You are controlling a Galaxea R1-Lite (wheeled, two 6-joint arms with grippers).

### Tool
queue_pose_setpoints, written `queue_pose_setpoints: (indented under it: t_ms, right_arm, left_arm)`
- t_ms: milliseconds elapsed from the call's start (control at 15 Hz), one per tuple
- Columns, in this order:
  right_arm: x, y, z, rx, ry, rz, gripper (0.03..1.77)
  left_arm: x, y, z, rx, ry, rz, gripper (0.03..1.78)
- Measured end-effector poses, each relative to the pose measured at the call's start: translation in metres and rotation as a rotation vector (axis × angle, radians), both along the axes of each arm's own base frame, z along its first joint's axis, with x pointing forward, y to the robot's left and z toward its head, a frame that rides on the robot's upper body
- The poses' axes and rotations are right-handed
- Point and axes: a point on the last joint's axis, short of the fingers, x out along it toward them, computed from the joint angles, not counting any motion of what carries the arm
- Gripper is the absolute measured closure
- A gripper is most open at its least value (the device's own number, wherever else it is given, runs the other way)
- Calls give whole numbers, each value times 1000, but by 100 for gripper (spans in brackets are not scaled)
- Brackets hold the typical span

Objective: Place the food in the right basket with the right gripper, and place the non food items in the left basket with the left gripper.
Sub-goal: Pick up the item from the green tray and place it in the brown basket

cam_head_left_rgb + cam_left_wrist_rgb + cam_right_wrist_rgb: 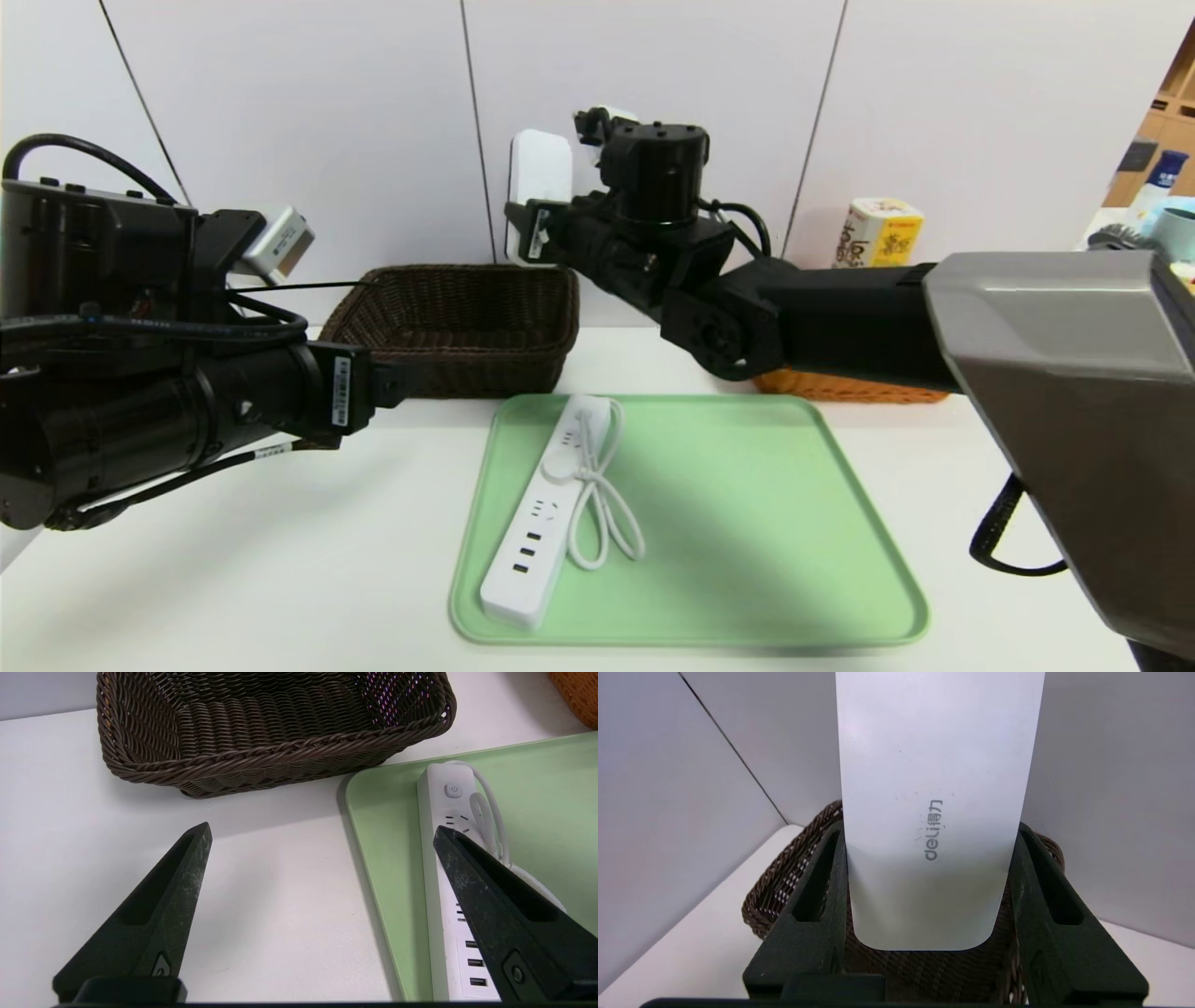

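We are holding the flat white rounded device between the fingers of our right gripper; both sides of it are touching the fingers, and it is extending out past their tips. Beneath and beyond that gripper, the dark brown wicker basket is standing on the white table. We are keeping our left gripper spread wide with nothing in its grasp, over the table near the same basket's near side. Close by that left gripper, partly behind one finger in its wrist view, the white power strip is lying on the green tray with its looped cord. Farther out, beyond our right arm, the yellow and cream carton is standing upright, its lower part hidden by the arm, in the orange wicker basket.

The right wrist view is showing "deli" lettering on the device, which the head view is not showing; the left wrist view is revealing the strip's power button.
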Motion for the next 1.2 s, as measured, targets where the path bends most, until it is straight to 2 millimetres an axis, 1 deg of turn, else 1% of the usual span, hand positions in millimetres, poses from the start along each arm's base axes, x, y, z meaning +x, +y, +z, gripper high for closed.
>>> queue_pose_setpoints:
  t_ms: [400,1200]
  right_arm:
    - [14,8,-26,15,-18,1,83]
    - [25,20,-66,-37,40,17,84]
  left_arm:
    - [-5,3,-6,9,15,2,12]
    - [-7,4,-4,7,8,2,12]
